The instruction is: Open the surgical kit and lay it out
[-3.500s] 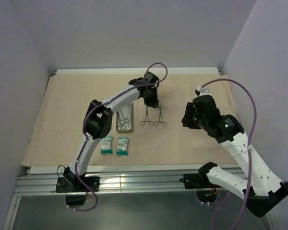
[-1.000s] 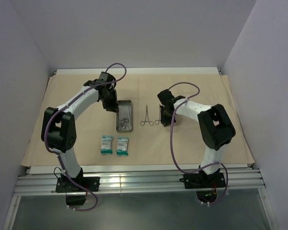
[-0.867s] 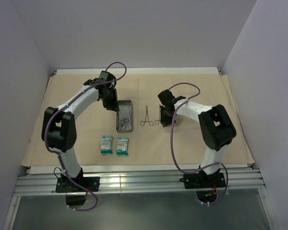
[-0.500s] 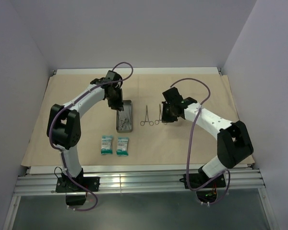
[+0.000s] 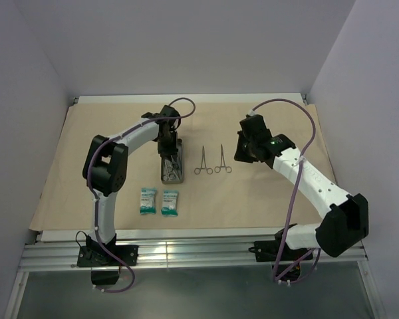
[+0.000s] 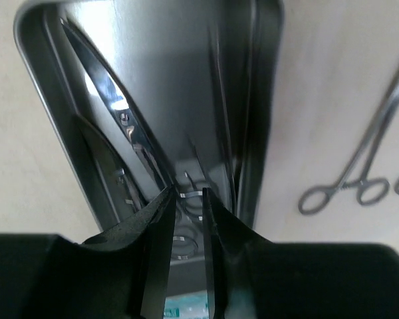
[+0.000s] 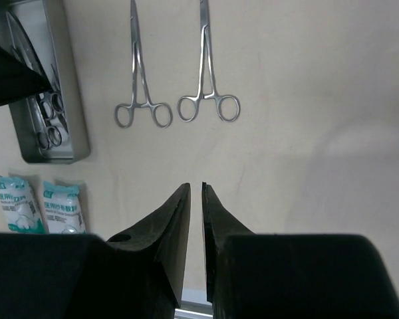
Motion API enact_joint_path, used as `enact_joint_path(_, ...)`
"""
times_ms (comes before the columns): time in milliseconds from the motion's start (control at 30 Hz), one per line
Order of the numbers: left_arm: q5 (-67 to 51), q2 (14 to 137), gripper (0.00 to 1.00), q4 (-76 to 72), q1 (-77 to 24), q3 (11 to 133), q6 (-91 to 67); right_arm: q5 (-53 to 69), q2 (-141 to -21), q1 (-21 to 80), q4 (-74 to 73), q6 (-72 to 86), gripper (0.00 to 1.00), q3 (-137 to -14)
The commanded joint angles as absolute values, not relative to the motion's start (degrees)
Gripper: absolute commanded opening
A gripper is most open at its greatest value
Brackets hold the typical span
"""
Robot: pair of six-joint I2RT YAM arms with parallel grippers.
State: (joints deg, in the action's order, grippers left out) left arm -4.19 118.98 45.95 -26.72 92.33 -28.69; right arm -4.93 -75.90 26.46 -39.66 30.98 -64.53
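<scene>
Left hand [image 6: 186, 194] tips down inside tray [image 6: 186, 80], fingers slightly parted, cannot tell if grasping. Right hand [image 7: 195, 189] released, above paper wrap [image 7: 286, 133]. Two forceps [image 7: 143, 101] side by side right of tray; packets [image 7: 61, 206] lower left

Left hand [image 6: 186, 196] crowds tray [image 6: 186, 80] beside 2 forceps [image 7: 143, 101]

A tan paper-like wrap [image 5: 272, 193] lies spread flat, reaching nearly every edge of the surface. Left of its middle sits a small grey rectangular metal tray [image 7: 70, 100], its long side running front to back, with silver scissors [image 6: 110, 93] and other ring-handled instruments inside. Just right of the tray, two silver ring-handled forceps [image 7: 138, 66] [image 7: 205, 63] lie parallel and closed, rings toward the near edge. Two small teal-white packets [image 5: 147, 201] [image 5: 169, 202] lie side by side between the tray and that edge.
</scene>
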Motion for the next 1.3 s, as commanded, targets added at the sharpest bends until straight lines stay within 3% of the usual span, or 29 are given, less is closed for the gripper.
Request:
enact_joint_path(0, -2.02, 120.76, 0.3, 46.76, -27.07, 96.67, -27.25, -7.64, -72.52, 25.93, -42.1, 30.41, 0.2, -66.1)
enact_joint_path(467, -0.53, 125.24, 0.31, 49.04, -27.25, 101.33, -26.63, -10.46, -66.97, 25.84, -45.17, 30.94, 0.21, -63.19)
enact_joint_path(700, 3.42, 121.38, 0.32, 49.13, -27.69, 102.74, -28.55, -10.37, -66.8, 25.84, -45.44, 31.2, 0.21, -63.46)
enact_joint_path(1267, 8.44, 122.52, 0.32, 48.51, -27.69, 100.37, -35.68, -10.28, -67.41, 25.84, -45.62, 31.11, 0.21, -64.16)
